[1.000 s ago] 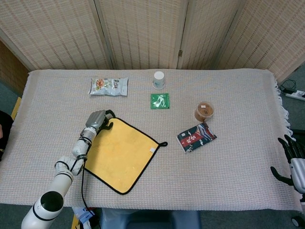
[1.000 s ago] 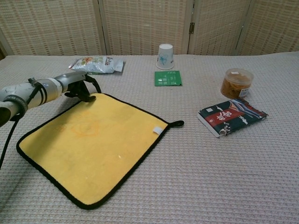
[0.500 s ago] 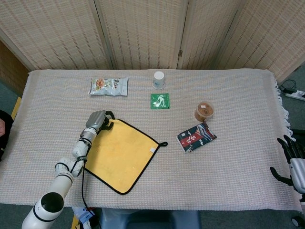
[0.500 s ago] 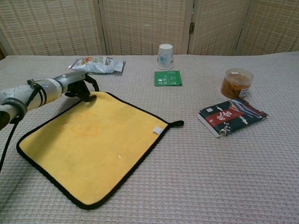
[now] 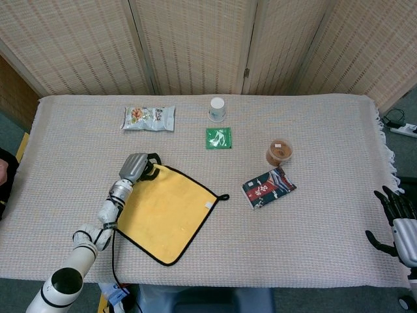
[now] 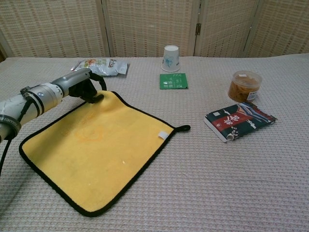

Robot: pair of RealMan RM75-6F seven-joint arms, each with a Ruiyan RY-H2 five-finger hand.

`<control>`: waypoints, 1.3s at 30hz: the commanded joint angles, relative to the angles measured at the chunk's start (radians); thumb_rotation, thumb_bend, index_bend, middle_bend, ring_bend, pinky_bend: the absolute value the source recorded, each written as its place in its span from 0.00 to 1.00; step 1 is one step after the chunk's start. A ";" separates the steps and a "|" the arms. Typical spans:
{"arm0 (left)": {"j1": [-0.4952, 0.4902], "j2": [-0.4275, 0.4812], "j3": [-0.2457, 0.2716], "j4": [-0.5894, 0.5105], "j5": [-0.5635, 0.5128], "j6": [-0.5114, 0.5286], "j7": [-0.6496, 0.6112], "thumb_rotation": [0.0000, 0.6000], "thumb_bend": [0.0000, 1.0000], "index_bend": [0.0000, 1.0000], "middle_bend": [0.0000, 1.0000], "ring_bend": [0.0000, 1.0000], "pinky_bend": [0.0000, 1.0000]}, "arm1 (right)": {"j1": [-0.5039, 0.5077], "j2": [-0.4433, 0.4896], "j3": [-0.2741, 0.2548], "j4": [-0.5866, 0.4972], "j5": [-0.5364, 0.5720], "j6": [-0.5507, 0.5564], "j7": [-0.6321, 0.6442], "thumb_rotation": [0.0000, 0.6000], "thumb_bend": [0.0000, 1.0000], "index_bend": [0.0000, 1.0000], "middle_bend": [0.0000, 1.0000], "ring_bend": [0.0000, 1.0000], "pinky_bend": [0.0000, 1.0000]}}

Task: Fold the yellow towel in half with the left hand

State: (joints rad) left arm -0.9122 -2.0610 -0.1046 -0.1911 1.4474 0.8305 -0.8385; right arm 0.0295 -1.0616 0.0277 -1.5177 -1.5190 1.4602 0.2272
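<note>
Nearest the robot, the yellow towel (image 6: 94,150) lies spread flat on the table (image 6: 217,193), turned like a diamond, with one black-edged corner pointing toward the near edge and its hanging loop toward the middle. No part of it is folded over yet.

At the towel's far corner sits the left robot hand (image 6: 82,87), fingers curled down onto the black border, seemingly pinching that corner against the cloth-covered table. The grip looks closed on the towel's edge, though the fingertips are partly hidden under the hand in both views. The corner seems barely raised, if at all.

So the step in hand is the grasp of the far corner, and the fold itself has not begun. The next move would call for lifting that corner clear and carrying it toward the opposite, near corner, keeping the pinch firm so the fabric does not slip and the rest does not drag.

The right robot hand (image 5: 394,218) hangs off the table's right edge, fingers spread, holding nothing.

Further out lie a striped packet (image 6: 239,120) and a lidded tub (image 6: 246,86) to the right, then a green sachet (image 6: 174,80), a paper cup (image 6: 171,58) and a snack bag (image 6: 99,65) near the far edge.
</note>
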 commanded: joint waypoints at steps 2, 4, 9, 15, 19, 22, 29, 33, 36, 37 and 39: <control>0.087 0.010 0.022 -0.071 0.025 0.182 0.114 1.00 0.51 0.56 1.00 1.00 1.00 | -0.005 0.005 -0.013 -0.008 -0.029 0.017 0.005 1.00 0.36 0.00 0.00 0.00 0.00; 0.115 0.020 0.026 -0.105 0.031 0.238 0.152 1.00 0.51 0.56 1.00 1.00 1.00 | -0.008 0.007 -0.016 -0.011 -0.041 0.029 0.005 1.00 0.36 0.00 0.00 0.00 0.00; 0.190 0.074 0.048 -0.266 0.053 0.362 0.239 1.00 0.51 0.56 1.00 1.00 1.00 | -0.015 0.009 -0.025 -0.020 -0.071 0.056 0.002 1.00 0.36 0.00 0.00 0.00 0.00; 0.241 0.128 0.073 -0.447 0.075 0.421 0.384 1.00 0.51 0.57 1.00 1.00 1.00 | -0.024 0.012 -0.035 -0.029 -0.105 0.088 0.000 1.00 0.36 0.00 0.00 0.00 0.00; 0.287 0.165 0.089 -0.559 0.095 0.495 0.481 1.00 0.51 0.57 1.00 1.00 1.00 | -0.027 0.015 -0.041 -0.030 -0.123 0.102 0.004 1.00 0.36 0.00 0.00 0.00 0.00; 0.318 0.195 0.099 -0.638 0.111 0.544 0.539 1.00 0.51 0.58 1.00 1.00 1.00 | -0.026 0.016 -0.048 -0.032 -0.138 0.104 0.005 1.00 0.36 0.00 0.00 0.00 0.00; 0.375 0.251 0.130 -0.795 0.143 0.599 0.656 1.00 0.51 0.58 1.00 1.00 1.00 | -0.036 0.017 -0.060 -0.037 -0.172 0.137 0.001 1.00 0.36 0.00 0.00 0.00 0.00; 0.403 0.255 0.155 -0.840 0.165 0.615 0.718 1.00 0.51 0.58 1.00 1.00 1.00 | -0.042 0.019 -0.068 -0.038 -0.191 0.154 -0.001 1.00 0.36 0.00 0.00 0.00 0.00; 0.423 0.250 0.170 -0.855 0.182 0.629 0.755 1.00 0.51 0.58 1.00 1.00 1.00 | -0.047 0.020 -0.075 -0.038 -0.207 0.167 0.001 1.00 0.36 0.00 0.00 0.00 0.00; 0.432 0.247 0.174 -0.860 0.187 0.635 0.766 1.00 0.51 0.58 1.00 1.00 1.00 | -0.049 0.021 -0.077 -0.038 -0.212 0.174 0.002 1.00 0.36 0.00 0.00 0.00 0.00; 0.444 0.244 0.181 -0.866 0.195 0.644 0.779 1.00 0.51 0.58 1.00 1.00 1.00 | -0.052 0.022 -0.080 -0.038 -0.220 0.183 0.004 1.00 0.36 0.00 0.00 0.00 0.00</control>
State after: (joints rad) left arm -0.4755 -1.8140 0.0700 -1.0508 1.6358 1.4675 -0.0664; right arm -0.0211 -1.0405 -0.0504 -1.5555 -1.7367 1.6414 0.2302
